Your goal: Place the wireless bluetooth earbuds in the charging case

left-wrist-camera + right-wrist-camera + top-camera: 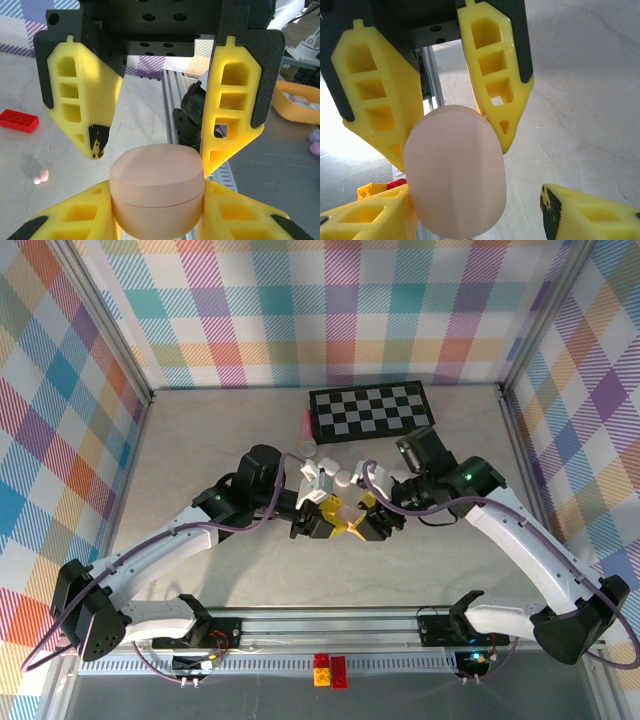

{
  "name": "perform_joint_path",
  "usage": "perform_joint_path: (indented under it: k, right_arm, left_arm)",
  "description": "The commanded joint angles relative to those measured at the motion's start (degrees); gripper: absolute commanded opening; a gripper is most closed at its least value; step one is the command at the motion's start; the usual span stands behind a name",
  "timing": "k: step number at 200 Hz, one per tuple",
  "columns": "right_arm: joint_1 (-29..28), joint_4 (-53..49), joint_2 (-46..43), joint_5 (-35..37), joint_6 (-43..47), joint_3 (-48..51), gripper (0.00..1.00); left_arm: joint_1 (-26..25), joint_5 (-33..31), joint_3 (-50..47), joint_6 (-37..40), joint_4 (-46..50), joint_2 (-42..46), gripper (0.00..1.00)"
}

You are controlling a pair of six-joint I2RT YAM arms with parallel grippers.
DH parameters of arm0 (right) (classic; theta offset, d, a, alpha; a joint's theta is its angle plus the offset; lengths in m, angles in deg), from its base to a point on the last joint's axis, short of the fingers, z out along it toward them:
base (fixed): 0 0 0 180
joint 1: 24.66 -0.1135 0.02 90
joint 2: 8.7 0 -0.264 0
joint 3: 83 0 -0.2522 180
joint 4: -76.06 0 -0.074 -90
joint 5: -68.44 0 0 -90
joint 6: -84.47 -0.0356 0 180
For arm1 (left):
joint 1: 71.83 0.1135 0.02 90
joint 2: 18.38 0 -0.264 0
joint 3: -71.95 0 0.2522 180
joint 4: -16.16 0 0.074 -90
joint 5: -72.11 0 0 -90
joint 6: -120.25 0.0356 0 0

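Note:
A pale pink pebble-shaped charging case (157, 192) hangs above the table where the two arms meet. My left gripper is shut on it; its yellow fingers (235, 212) hug both sides. The case (455, 175) has its lid closed, with a seam round the middle. My right gripper stands open round the case's top. Its black-marked finger (585, 215) is clear of the case, with table showing in the gap. From above, the left gripper (333, 515) and right gripper (368, 518) meet tip to tip. A tiny pink and white earbud (41, 176) lies on the table.
A black and white checkerboard (372, 412) lies at the back of the table, with small pink and white items (308, 448) at its left edge. A red brick (17, 120) lies on the table. An orange tray (300, 107) of pale pieces sits beyond the rail (330, 625).

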Motion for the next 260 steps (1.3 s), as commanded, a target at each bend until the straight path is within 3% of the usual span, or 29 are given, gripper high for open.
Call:
perform_joint_path:
  k: [1,91,152,180,219,260]
  right_arm:
    - [2.08,2.85,-1.37,3.57,-1.27,0.48,0.64]
    - [3.73,6.00,-2.79,7.06,-3.93,1.41,0.68]
    - [3.77,5.60,-1.75,1.60,-3.17,1.69,0.63]
    - [3.86,6.22,-1.61,2.97,-4.00,1.85,0.63]
    - [4.30,4.80,-0.46,-0.21,-3.43,1.01,0.49]
    - [4.30,3.84,-0.50,-1.23,-2.90,0.48,0.24]
  left_arm:
    - [-0.76,4.83,-0.86,0.43,1.00,1.59,0.31]
    - [-0.63,4.86,-0.97,-0.18,-0.12,1.61,0.30]
    - [-0.60,4.26,-1.20,-1.68,-2.84,1.55,0.30]
    - [-0.62,4.45,-1.27,-2.38,-3.68,1.63,0.30]
    - [-0.66,4.12,-1.90,-3.32,-5.30,2.42,0.30]
    - [-0.65,4.11,-2.27,-4.24,-6.67,2.15,0.30]
